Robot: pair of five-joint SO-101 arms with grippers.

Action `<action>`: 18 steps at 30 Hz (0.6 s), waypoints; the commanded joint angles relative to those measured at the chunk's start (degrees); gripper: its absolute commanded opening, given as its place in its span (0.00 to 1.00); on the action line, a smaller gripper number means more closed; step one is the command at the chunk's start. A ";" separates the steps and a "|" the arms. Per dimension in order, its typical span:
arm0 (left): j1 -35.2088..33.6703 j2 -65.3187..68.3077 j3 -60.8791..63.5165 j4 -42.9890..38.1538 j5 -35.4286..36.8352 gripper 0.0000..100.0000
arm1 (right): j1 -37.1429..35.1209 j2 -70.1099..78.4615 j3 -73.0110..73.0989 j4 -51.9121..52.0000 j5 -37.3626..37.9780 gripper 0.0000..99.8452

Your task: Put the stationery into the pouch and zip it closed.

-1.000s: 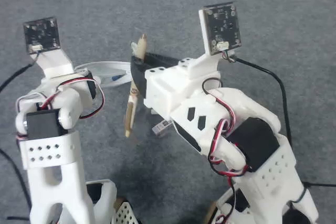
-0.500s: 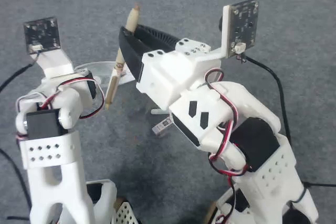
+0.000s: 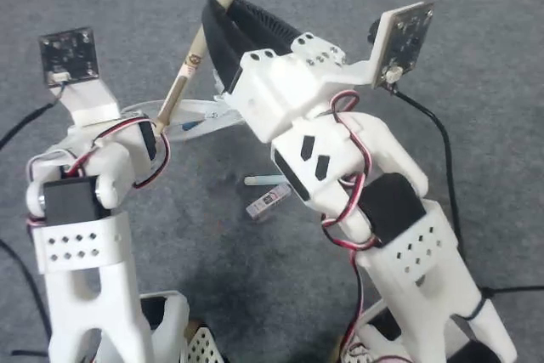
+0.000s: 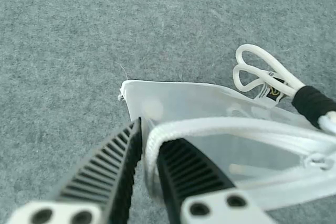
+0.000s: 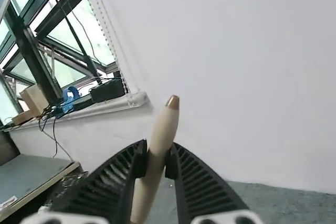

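My right gripper (image 3: 219,16) is raised high and shut on a wooden pencil (image 3: 194,50), which slants down toward the pouch; its lower end is just above the pouch mouth. In the right wrist view the pencil (image 5: 157,150) sticks up between the black fingers (image 5: 113,182), tip pointing at the wall. The clear pouch (image 3: 191,118) is held above the grey carpet, to the right of the left gripper. My left gripper (image 4: 147,156) is shut on the pouch's white zipper edge (image 4: 220,127), holding the mouth up. A white cord loop (image 4: 254,74) hangs off the pouch's far end.
On the carpet between the arms lie a small clear eraser-like piece (image 3: 265,202) and a thin white stick (image 3: 265,180). Both arm bases crowd the near edge. A white wall bounds the far side of the carpet.
My right gripper has lifted and swung up and back with the pencil, tilting it from nearly upright over the carpet to slanting toward the pouch. The left arm has kept still.
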 commanded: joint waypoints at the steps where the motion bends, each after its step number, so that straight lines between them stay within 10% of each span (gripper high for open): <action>1: 0.44 -0.09 -1.19 0.44 -0.53 0.01 | 1.80 -2.42 2.64 -4.79 -0.09 0.01; 18: 0.44 -0.09 -1.19 0.53 -0.53 0.01 | 1.45 -2.42 28.13 -35.03 8.97 0.01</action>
